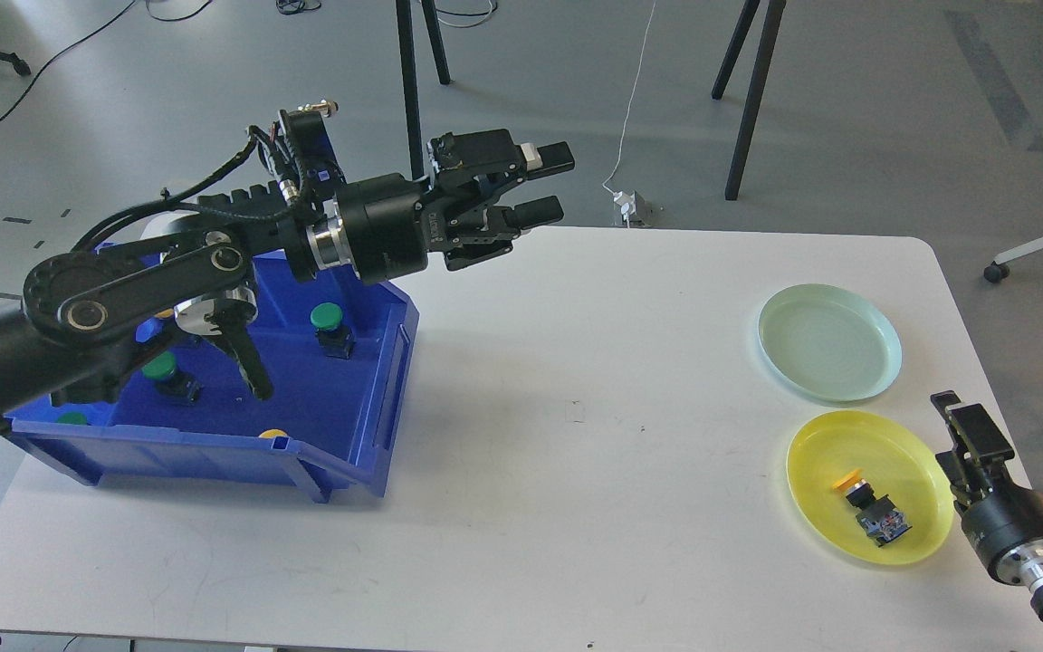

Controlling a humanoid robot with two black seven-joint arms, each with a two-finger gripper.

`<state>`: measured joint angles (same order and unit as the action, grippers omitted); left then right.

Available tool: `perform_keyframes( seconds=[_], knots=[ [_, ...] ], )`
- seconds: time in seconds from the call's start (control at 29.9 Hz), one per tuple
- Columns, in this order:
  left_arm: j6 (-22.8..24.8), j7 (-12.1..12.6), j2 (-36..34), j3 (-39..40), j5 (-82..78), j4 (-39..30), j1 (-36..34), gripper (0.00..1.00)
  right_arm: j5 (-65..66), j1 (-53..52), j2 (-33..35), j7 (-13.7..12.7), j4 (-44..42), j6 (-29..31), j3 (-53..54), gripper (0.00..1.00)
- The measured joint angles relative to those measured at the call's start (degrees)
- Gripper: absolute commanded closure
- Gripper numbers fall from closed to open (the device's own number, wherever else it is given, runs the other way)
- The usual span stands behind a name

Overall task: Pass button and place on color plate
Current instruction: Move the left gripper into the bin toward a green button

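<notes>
L hand (535, 186) is up over the far-left part of the tabletop (531, 435), just past the blue bin's (340, 453) far corner. Its two fingers are spread w/ a clear gap, nothing between them. L arm reaches in across the bin from the left edge.

Blue bin sits at the tabletop's left side. Inside: green buttons, one (327, 317) near the bin's right wall, another (161, 369) partly under the arm, plus a bit of yellow (273, 434) at the near wall.

Yellow plate (920, 453) is near the right-front corner. A yellow-capped button (870, 509) lies on its side in it, cap toward the left, approx. mid-plate. Pale green plate (847, 308) sits just beyond, toward the right edge; the two plates are close but apart.

R hand (970, 430) is at the right edge, just beside the yellow plate's rim. Seen edge-on and dark; can't tell if fingers are apart or together. Not holding anything visible.
</notes>
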<state>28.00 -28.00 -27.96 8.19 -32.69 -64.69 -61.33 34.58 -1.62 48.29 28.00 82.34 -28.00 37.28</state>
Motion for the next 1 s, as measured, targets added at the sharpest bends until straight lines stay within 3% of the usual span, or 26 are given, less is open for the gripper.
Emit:
perform_keyframes(
  seconds=[0.23, 0.33, 0.43, 0.5, 0.57, 0.7, 1.0],
  knots=[
    [0.0, 0.0, -0.26, 2.72, -0.08, 6.65, -0.34, 0.17, -5.53, -4.03, 2.59, 0.01, 3.86, 1.62, 13.24, 0.02],
    [0.0, 0.0, -2.56, 4.33, -0.52, 8.49, -0.34, 0.11, -10.24, -4.93, 2.43, 0.02, 3.73, 14.81, 19.25, 0.01],
    [0.01, 0.0, -7.22, 4.63, -0.88, 8.98, 0.01, 0.06, -18.86, -6.89, 1.56, 0.01, 2.17, 32.91, 24.14, 0.01],
    [0.0, 0.0, -10.61, 4.69, -2.15, 9.14, 0.08, 0.06, -25.5, -8.79, 0.63, 0.01, 0.26, 41.7, 24.74, 0.01],
    [0.01, 0.0, -13.77, 4.95, -5.61, 9.11, 0.07, 0.06, -30.96, -10.98, 0.06, 0.01, -1.11, 46.73, 24.3, 0.01],
    [0.01, 0.0, -19.82, 5.34, -18.5, 8.48, -0.35, 0.06, -37.78, -15.36, -0.78, 0.01, -3.94, 49.87, 21.44, 0.01],
    [0.01, -0.01, -29.17, 4.54, -55.29, 2.92, 0.34, 0.06, -38.71, -16.04, -2.22, 0.01, -6.09, 50.24, 19.29, 0.01]
  ],
)
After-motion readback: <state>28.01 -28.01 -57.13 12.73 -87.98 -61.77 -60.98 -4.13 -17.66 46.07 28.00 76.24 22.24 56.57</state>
